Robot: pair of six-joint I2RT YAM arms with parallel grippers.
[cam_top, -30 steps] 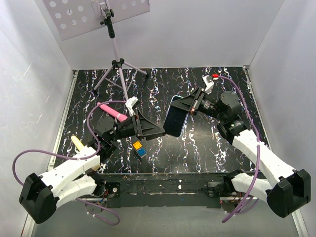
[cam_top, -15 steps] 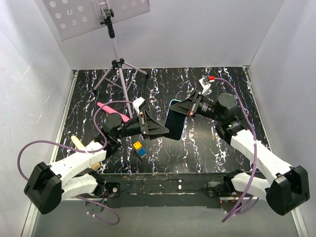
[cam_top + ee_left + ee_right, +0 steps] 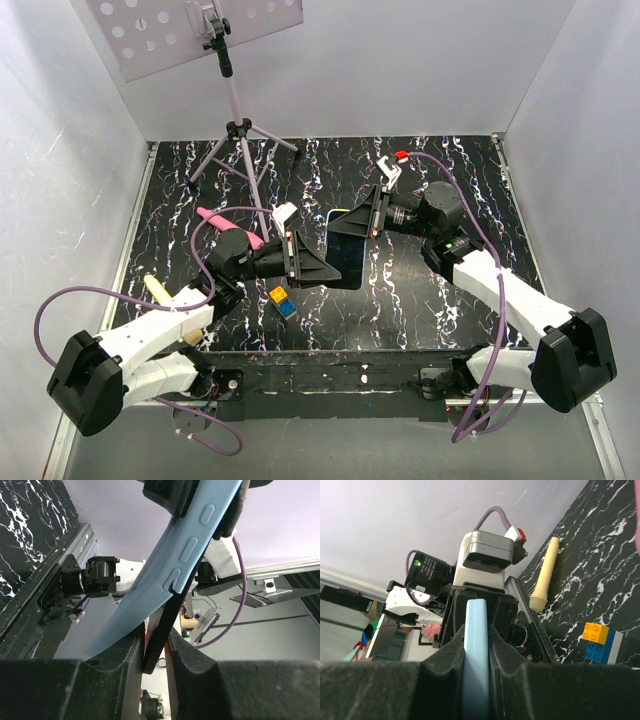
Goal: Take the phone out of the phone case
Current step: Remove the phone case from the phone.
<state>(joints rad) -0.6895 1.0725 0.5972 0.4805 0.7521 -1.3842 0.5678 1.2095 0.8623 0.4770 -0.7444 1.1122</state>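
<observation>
I see the phone (image 3: 163, 629) up in the air over the middle of the bench (image 3: 420, 300), between my two tools. It is a thin black slab held roughly flat. The phone case (image 3: 192, 555) is light blue, and it bends away from the phone along one side, so a gap shows between them.

My left tool (image 3: 156, 652) is closing on the bare black edge of the phone. The blue case curls past the outside of one finger (image 3: 117, 657).

My right tool (image 3: 476, 647) is pinched shut on the edge of the case at the other end.

Down on the bench, near the left arm, lie some yellow and blue blocks (image 3: 282, 300), a pink thing (image 3: 228, 228) and a cream stick (image 3: 158, 290).
</observation>
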